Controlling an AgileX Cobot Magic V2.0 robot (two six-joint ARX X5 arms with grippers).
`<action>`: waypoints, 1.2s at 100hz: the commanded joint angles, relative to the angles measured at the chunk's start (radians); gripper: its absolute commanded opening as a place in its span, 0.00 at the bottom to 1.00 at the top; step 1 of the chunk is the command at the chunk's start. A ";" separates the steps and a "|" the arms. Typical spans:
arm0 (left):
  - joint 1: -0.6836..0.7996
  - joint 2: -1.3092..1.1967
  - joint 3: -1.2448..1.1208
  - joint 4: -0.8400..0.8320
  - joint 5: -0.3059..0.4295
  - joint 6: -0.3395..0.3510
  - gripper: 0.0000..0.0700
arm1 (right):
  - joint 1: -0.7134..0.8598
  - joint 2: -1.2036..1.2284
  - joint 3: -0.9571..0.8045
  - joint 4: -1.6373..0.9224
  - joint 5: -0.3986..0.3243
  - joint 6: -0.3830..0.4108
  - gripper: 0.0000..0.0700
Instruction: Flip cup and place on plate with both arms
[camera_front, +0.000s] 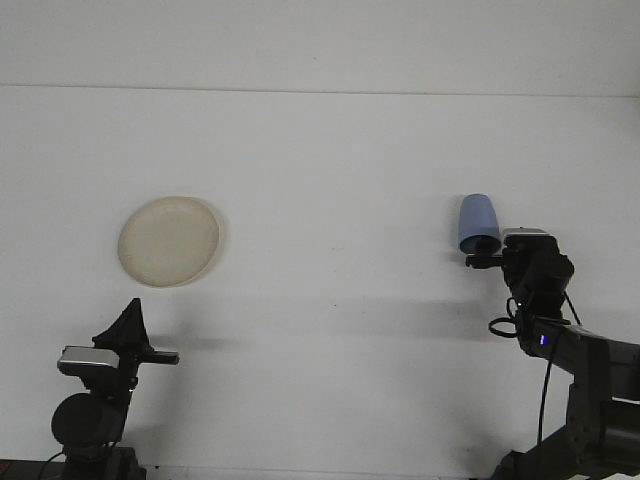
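Beside the cup (478, 223), at its lower right, sits the right gripper (482, 260). Its dark fingertips reach the cup's near rim, but whether they are spread or closed cannot be made out from this view, nor whether they touch the cup. Behind it the wrist block rises just right of the cup, and the right arm (580, 350) runs back from there low and nearly level toward the lower right corner, a cable looped under it. The cup, blue, lies on its side on the white table (330, 150), mouth toward the robot. Far left of the cup lies the cream plate (169, 240), bare. Below the plate and well apart from it, the left gripper (130, 325) points upward, its fingers pressed together into a peak.
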 joint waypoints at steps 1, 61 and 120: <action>0.000 -0.001 -0.019 0.010 0.001 0.005 0.02 | -0.001 0.036 0.021 0.010 -0.010 -0.021 0.60; 0.000 -0.001 -0.019 0.010 0.001 0.005 0.02 | 0.006 -0.034 0.035 -0.044 -0.056 -0.040 0.00; 0.000 -0.001 -0.019 0.010 0.001 0.005 0.02 | 0.203 -0.837 0.045 -0.847 0.129 0.036 0.00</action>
